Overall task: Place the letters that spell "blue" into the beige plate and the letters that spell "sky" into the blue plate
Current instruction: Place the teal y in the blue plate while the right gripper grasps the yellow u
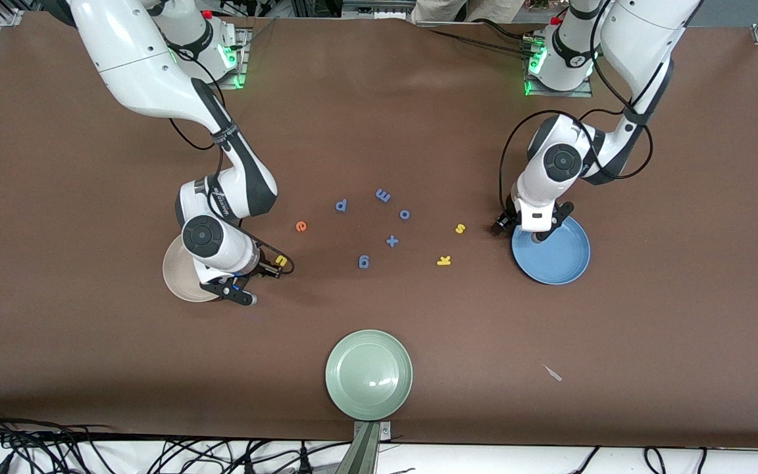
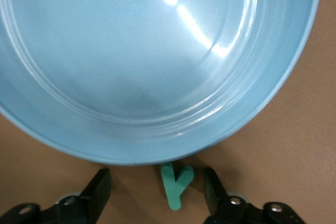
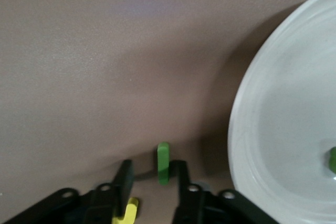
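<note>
Right wrist view has the right claw (image 3: pixel 152 179) closing around the green l (image 3: pixel 163 162) just beside the beige plate (image 3: pixel 273 129) (a green bit already inside), while the left claw (image 2: pixel 156 188) sits spread around the teal y (image 2: pixel 175 183) beside the blue plate (image 2: pixel 157 66), so next both need a firm pinch, then a lift over their rims.

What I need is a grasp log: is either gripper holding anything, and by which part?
Nothing yet. The left gripper stands open around the teal y on the table; the right gripper brackets the green l without clamping it.
</note>
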You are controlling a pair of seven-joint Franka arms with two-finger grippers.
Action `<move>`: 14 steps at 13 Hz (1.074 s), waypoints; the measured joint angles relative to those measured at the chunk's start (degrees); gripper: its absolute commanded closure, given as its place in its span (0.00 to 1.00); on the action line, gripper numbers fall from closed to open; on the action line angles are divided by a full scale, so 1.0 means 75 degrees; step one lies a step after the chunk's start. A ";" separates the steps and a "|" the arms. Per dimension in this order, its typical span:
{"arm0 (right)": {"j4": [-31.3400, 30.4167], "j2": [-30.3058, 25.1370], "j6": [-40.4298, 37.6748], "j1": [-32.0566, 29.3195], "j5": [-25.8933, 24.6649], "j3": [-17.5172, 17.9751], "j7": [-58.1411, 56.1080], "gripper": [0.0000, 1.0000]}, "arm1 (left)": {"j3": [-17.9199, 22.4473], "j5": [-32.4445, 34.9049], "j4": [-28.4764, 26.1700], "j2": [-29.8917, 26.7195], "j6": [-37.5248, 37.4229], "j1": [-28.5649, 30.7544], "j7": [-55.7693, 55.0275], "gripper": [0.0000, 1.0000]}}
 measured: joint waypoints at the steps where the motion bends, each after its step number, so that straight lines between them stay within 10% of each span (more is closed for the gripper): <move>1: -0.0002 0.0000 0.0000 -0.0019 0.0000 -0.0003 -0.0050 0.80 | -0.0001 0.0000 0.0002 -0.0008 0.0004 0.0000 0.0000 0.50; 6: 0.0001 0.0000 0.0000 -0.0046 0.0000 -0.0006 -0.0139 0.96 | -0.0008 0.0000 0.0009 -0.0067 0.0015 0.0000 0.0000 0.96; 12: 0.0903 -0.0151 -0.1509 -0.0243 -0.0002 -0.0081 -0.0757 0.94 | -0.0078 0.0000 0.0020 -0.0134 0.0018 0.0002 -0.0001 0.98; 14: 0.1070 -0.0257 -0.1879 -0.0474 -0.0002 -0.0095 -0.1306 0.78 | -0.0278 0.0000 0.0067 -0.0331 -0.0089 0.0005 -0.0245 0.98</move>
